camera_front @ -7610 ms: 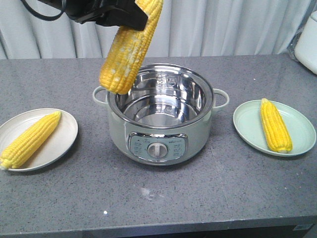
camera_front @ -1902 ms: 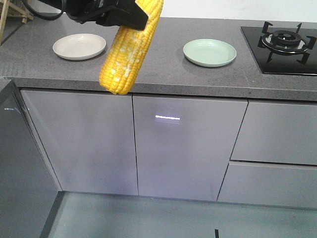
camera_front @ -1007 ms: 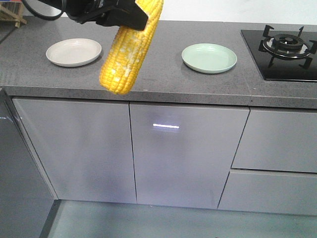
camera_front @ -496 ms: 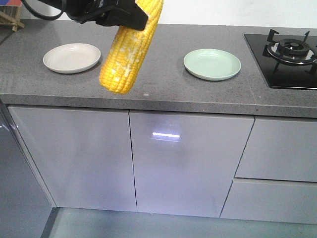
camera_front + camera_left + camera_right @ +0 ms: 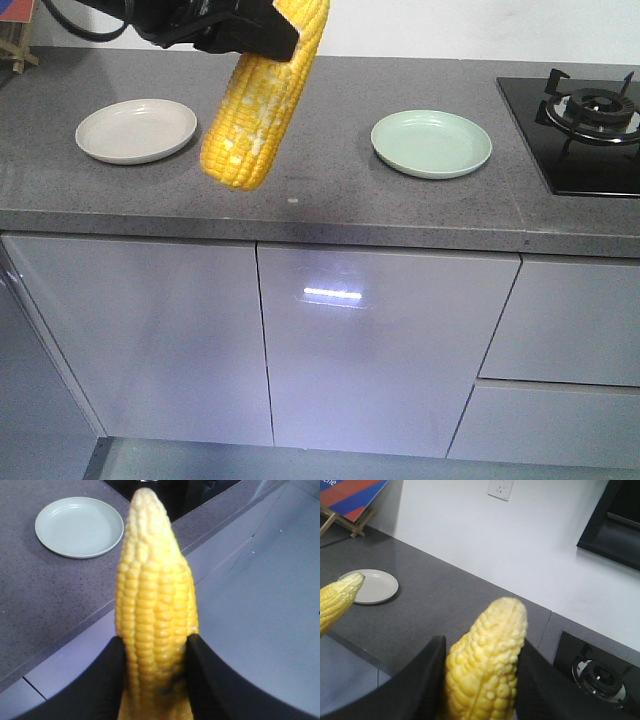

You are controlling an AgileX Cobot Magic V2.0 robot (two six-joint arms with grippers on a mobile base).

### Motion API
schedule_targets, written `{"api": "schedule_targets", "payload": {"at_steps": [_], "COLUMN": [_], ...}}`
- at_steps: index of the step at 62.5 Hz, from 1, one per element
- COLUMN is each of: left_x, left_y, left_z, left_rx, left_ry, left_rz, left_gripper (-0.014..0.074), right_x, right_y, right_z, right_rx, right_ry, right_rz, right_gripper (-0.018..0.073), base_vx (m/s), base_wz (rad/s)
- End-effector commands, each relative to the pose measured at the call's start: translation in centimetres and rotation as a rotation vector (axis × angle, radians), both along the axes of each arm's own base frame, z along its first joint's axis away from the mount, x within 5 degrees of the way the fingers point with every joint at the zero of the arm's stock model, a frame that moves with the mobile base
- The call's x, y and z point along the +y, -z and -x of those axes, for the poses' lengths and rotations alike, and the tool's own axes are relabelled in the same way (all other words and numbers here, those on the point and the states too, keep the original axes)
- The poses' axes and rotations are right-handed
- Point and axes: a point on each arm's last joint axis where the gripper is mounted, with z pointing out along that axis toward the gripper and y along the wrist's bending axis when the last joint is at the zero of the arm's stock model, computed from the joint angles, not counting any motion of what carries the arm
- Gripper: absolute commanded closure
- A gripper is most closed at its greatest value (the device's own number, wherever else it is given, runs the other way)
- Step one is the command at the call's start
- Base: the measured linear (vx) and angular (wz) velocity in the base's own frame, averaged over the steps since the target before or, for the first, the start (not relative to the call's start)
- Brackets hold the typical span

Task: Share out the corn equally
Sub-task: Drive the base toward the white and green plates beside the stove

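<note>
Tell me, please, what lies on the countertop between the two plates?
Nothing: in the front view the countertop between the beige plate and green plate is bare; the held corn cob only hangs in front of it.

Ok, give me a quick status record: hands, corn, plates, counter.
left hand: shut on a corn cob, clear of both plates
right hand: shut on a second corn cob
beige plate: empty, on the left of the counter
green plate: empty, to the right of the beige plate
corn on plates: none
other: gas hob at the counter's far right
</note>
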Motion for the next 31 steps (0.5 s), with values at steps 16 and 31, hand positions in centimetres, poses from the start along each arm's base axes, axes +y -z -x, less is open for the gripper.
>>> {"api": "schedule_targets", "payload": {"at_steps": [16, 31], "left_x": [0.53, 0.53], "left_y": [-2.75, -2.75], "left_z": [1.63, 1.63], "left_rx": [-0.091, -0.091], "left_ry": [-0.004, -0.004], "left_rz": [0.092, 0.092], "left_gripper": [0.0603, 0.0603], "right_x": [-0.03, -0.03], "right_y": [-1.11, -1.11], "right_z": [0.51, 0.51], "right_rx": [-0.094, -0.094], "right_ry": [0.013, 0.013], "right_rz": [-0.021, -0.021], "right_gripper": [0.0561, 0.0561], "base_vx": [0.1, 0.11], "base_wz": [-0.04, -0.07]}}
